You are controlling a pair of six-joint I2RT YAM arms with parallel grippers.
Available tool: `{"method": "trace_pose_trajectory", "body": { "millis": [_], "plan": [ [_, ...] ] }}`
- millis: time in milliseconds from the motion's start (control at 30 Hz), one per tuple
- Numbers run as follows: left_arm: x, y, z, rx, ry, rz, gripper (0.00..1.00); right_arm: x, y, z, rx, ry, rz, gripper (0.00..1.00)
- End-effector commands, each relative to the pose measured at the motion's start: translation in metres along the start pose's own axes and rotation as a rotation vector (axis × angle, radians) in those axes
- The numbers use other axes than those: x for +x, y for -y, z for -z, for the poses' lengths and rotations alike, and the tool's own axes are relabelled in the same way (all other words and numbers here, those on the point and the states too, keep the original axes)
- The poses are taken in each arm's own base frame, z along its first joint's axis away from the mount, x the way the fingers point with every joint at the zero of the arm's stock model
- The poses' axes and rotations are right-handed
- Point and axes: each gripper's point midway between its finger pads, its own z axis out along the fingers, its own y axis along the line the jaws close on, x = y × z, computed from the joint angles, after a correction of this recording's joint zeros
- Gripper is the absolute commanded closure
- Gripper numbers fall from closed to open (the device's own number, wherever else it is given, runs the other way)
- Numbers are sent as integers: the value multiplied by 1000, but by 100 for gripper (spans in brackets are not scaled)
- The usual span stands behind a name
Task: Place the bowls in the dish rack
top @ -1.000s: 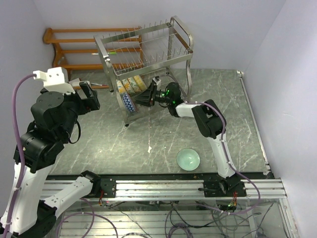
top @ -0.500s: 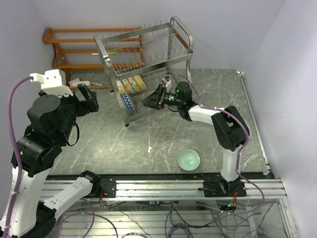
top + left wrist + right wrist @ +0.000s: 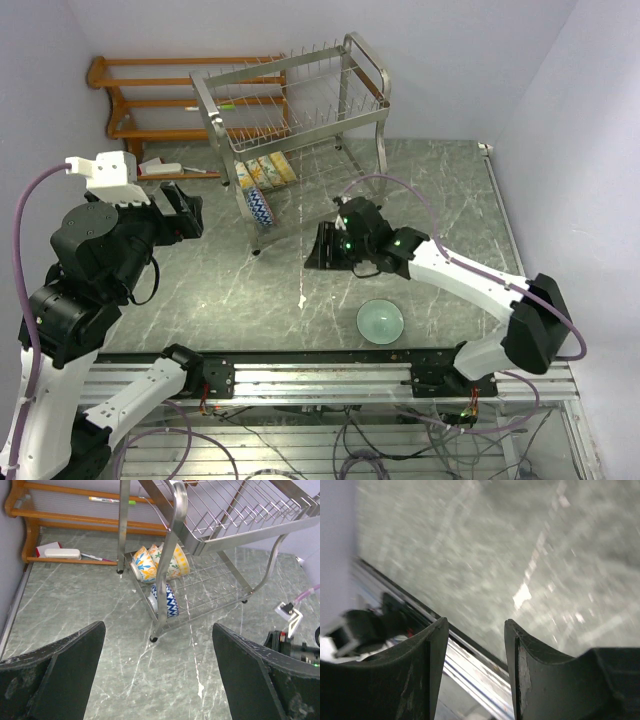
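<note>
The steel dish rack [image 3: 290,105] stands at the back centre. Several floral bowls [image 3: 266,172] stand on edge in its lower tier, with a blue zigzag bowl [image 3: 258,208] in front of them. The left wrist view shows the rack [image 3: 175,525], the floral bowls [image 3: 150,562] and the blue bowl [image 3: 167,599]. The mint green bowl [image 3: 380,321] sits upright on the table near the front edge. My right gripper [image 3: 322,247] is open and empty over the table, between the rack and the mint bowl; its view [image 3: 475,645] is blurred. My left gripper [image 3: 185,210] is wide open and empty, left of the rack [image 3: 159,680].
The orange-brown wooden shelf rack [image 3: 165,95] stands at the back left, with a white object [image 3: 62,554] and a pen at its foot. The metal rail [image 3: 330,378] runs along the front edge. Walls close in on the left, the back and the right.
My right gripper has pulled out of the rack's lower tier and swung toward the front over the table. The left arm has hardly moved.
</note>
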Motion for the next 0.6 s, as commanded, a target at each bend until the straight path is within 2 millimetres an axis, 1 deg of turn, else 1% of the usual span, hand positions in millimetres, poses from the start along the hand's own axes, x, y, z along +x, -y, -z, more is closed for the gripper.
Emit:
{"method": "trace_pose_trajectory", "body": {
  "millis": [0, 133, 200, 300, 400, 500, 567],
  "plan": [
    [7, 7, 8, 61, -14, 14, 0, 61, 74, 43, 434, -103, 7, 52],
    [9, 8, 12, 80, -18, 13, 1, 93, 87, 68, 594, -154, 6, 51],
    [8, 9, 14, 91, -16, 16, 1, 108, 91, 74, 638, -180, 5, 51],
    [8, 10, 18, 102, -17, 16, 1, 123, 94, 75, 672, -196, 3, 51],
    [9, 9, 21, 104, -23, 9, 1, 132, 98, 76, 715, -201, -4, 51],
    [8, 5, 24, 93, -20, 4, 1, 134, 106, 78, 772, -193, 3, 50],
    [8, 3, 26, 84, -19, 0, 1, 135, 111, 75, 794, -203, 19, 49]
  ]
}}
